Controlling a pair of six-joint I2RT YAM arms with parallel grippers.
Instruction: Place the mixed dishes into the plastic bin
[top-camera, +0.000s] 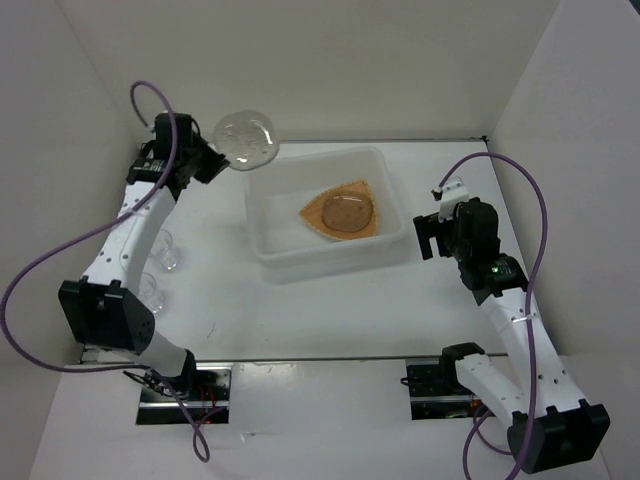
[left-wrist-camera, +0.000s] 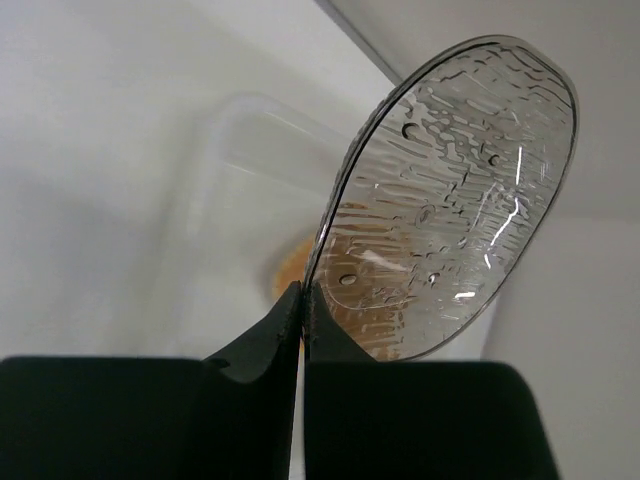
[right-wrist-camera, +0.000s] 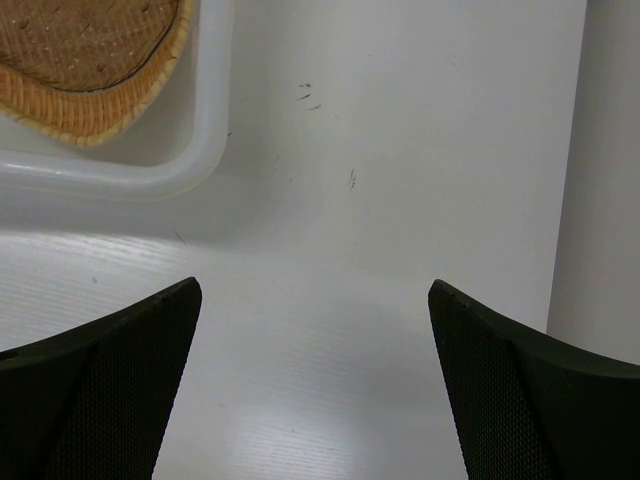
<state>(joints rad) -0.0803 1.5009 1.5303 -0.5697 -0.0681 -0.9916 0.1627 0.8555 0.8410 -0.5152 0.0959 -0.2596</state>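
orange plate (top-camera: 313, 212), just one, two grey plates (top-camera: 246, 138) (top-camera: 348, 212), two clear cups (top-camera: 167, 252) (top-camera: 152, 290)

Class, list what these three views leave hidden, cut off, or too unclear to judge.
1. Clear cups, top view: the left arm overlaps them, and they are too small and transparent to count surely.
2. Orange plate, right wrist view: cut off by the top edge, so its full outline is unseen.
3. Plastic bin, left wrist view: blurred, and partly hidden behind the held translucent plate.
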